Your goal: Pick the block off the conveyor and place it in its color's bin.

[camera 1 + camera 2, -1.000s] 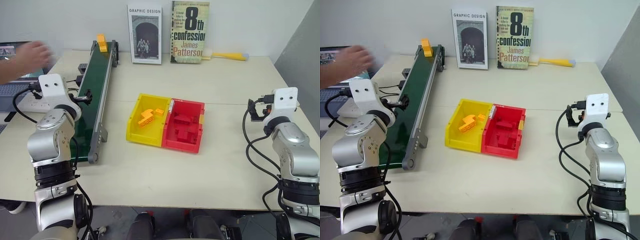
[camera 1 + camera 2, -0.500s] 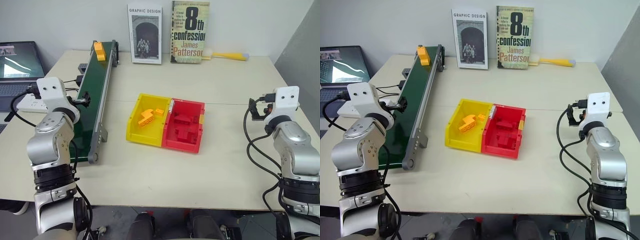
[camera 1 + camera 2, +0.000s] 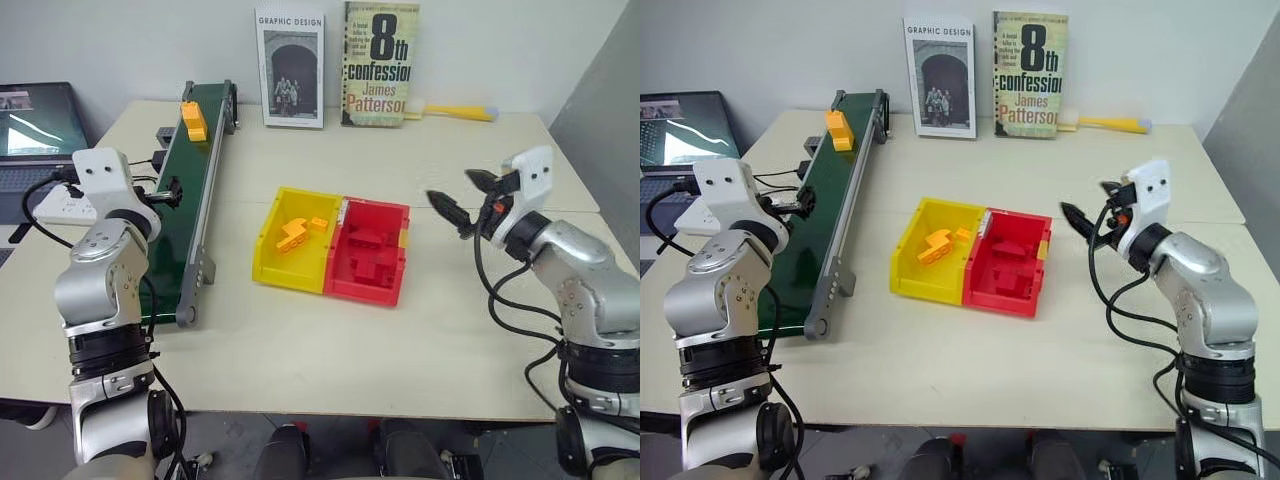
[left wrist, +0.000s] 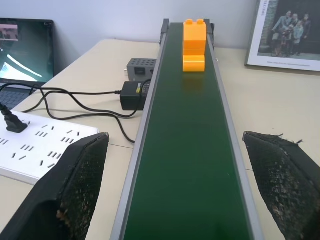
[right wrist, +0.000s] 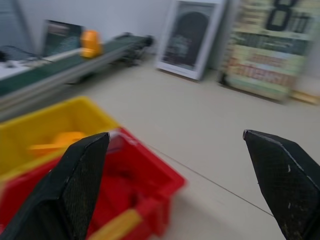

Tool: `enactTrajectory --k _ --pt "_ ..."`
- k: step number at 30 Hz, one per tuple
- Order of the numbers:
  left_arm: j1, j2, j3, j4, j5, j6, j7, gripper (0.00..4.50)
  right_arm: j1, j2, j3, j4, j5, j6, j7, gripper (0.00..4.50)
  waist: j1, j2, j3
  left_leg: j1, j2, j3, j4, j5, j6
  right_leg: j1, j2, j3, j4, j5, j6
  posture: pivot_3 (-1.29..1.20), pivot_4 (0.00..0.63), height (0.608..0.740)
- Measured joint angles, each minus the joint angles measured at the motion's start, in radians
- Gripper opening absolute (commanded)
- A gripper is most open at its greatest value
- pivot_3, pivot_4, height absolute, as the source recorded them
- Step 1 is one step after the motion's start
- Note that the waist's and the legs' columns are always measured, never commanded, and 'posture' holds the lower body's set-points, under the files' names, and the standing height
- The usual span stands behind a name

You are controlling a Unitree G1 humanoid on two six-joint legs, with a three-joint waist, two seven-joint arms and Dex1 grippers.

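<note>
Left wrist view shows the left gripper [image 4: 177, 195] spread wide and empty astride the conveyor [image 4: 192, 150], the block [image 4: 194, 45] well up-belt. Closing late risks missing it. The right gripper [image 3: 468, 194], open and empty, hovers beside the bin [image 3: 290, 240].

Yellow-orange studded block [image 3: 193, 120] lies on the far part of the dark green conveyor [image 3: 185, 210], which runs near-to-far along the table's left side. Yellow bin [image 3: 270, 250], open-topped, mid-table, joined on its right to a red one, holds orange bricks.
</note>
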Motion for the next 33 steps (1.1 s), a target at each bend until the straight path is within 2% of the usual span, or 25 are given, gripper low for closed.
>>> enactTrajectory --k 7,31,33 --pt "-0.028 -0.007 -0.024 0.059 0.01 -0.041 0.002 4.48 -0.073 -0.014 0.053 -0.086 0.198 0.132 0.095 4.5 0.001 0.0 0.0 0.0 0.0 0.0 0.0 0.0 0.001 0.0 -0.001 0.0 0.0 0.0 0.0 0.0 0.15 0.74" --pt "-0.079 -0.032 -0.037 0.164 0.009 -0.083 0.006 4.48 -0.078 -0.025 0.066 -0.128 0.276 0.156 0.051 4.5 0.001 0.0 0.0 0.0 0.0 0.0 0.0 0.0 0.0 0.0 -0.001 0.0 0.0 0.0 0.0 0.0 0.15 0.74" --pt "-0.079 -0.033 -0.038 0.166 0.01 -0.084 0.007 4.13 -0.077 -0.028 0.066 -0.129 0.278 0.158 0.048 4.5 0.001 0.0 0.0 0.0 0.0 0.0 0.0 0.0 0.0 0.0 -0.001 0.0 0.0 0.0 0.0 0.0 0.15 0.74"
